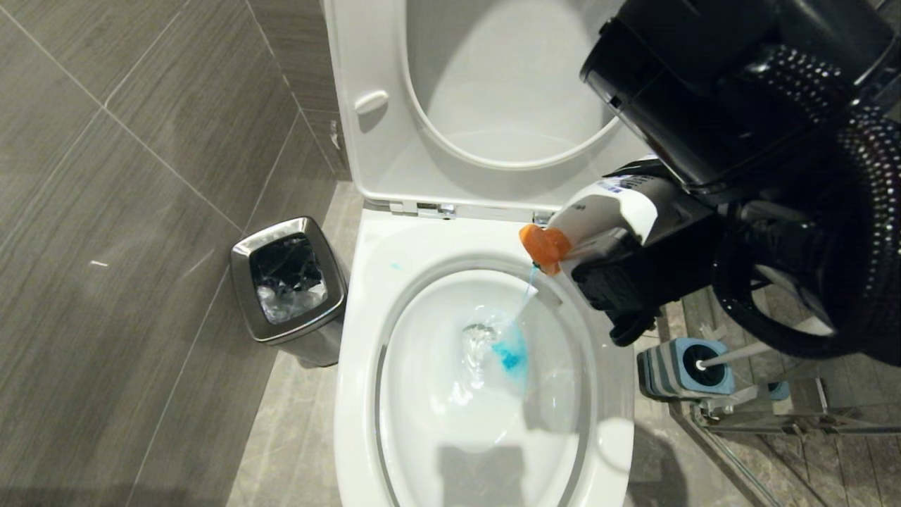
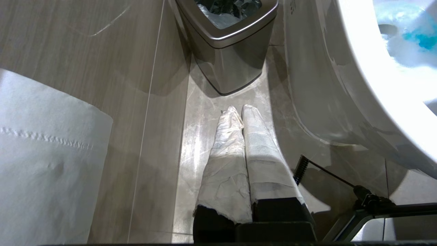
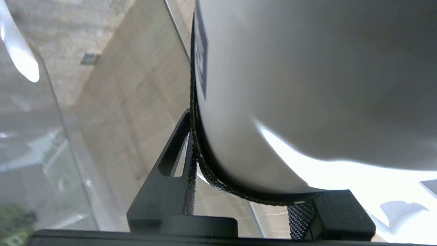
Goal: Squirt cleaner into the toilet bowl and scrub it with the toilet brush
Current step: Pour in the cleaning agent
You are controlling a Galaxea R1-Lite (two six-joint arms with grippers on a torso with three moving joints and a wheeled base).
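Clamped in my right gripper (image 1: pixel 619 246), closest of all to my head camera, is the white cleaner bottle (image 1: pixel 612 208), tipped so its orange nozzle (image 1: pixel 543 246) hangs over the far right rim of the toilet bowl (image 1: pixel 366 282); the right wrist view shows the black fingers (image 3: pixel 170 171) pressed against the bottle's rounded body. A thin blue stream runs from the nozzle down the inner wall, and the cleaner (image 1: pixel 510 355) pools turquoise beside the water at the bottom. My worry is aim: the nozzle sits just above the rim, so a small roll of my wrist could send the liquid onto the rim, where one pale blue speck (image 1: pixel 394 266) already shows. The bottle is smooth and round, so a looser grip could let it twist or slide. My left gripper (image 2: pixel 239 112) hangs low beside the bowl, fingers pressed together, empty, pointing toward the steel bin (image 1: pixel 288 289). Farther right on the floor, the toilet brush (image 1: pixel 732 355) stands in its blue-grey holder (image 1: pixel 676 370), untouched, so scrubbing is not yet begun.
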